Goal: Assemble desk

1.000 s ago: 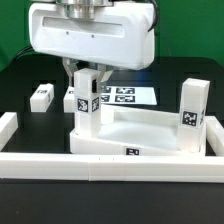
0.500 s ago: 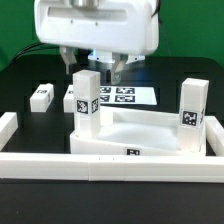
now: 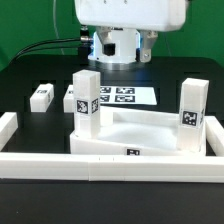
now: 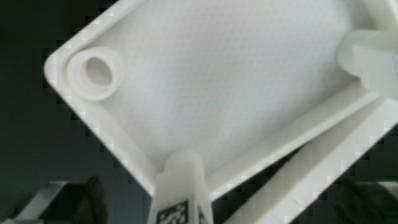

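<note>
The black table [image 3: 22, 80] in front of me carries a thin flat marker board [image 3: 127, 97]. It lies toward the middle of the table with its printed tags facing up, and it is partly hidden. A long white rail [image 3: 60, 165] runs along the table's near edge as the exterior view sees it. Shorter rails meet it at the near corners, one [image 3: 8, 124] at the exterior view's left and one [image 3: 217, 140] at its right. Beyond the far edge I see a green backdrop [image 3: 20, 20].

Desk slab [image 4: 214, 90] (round corner socket [image 4: 93, 70]), tagged leg [image 4: 182, 185] at rim.
</note>
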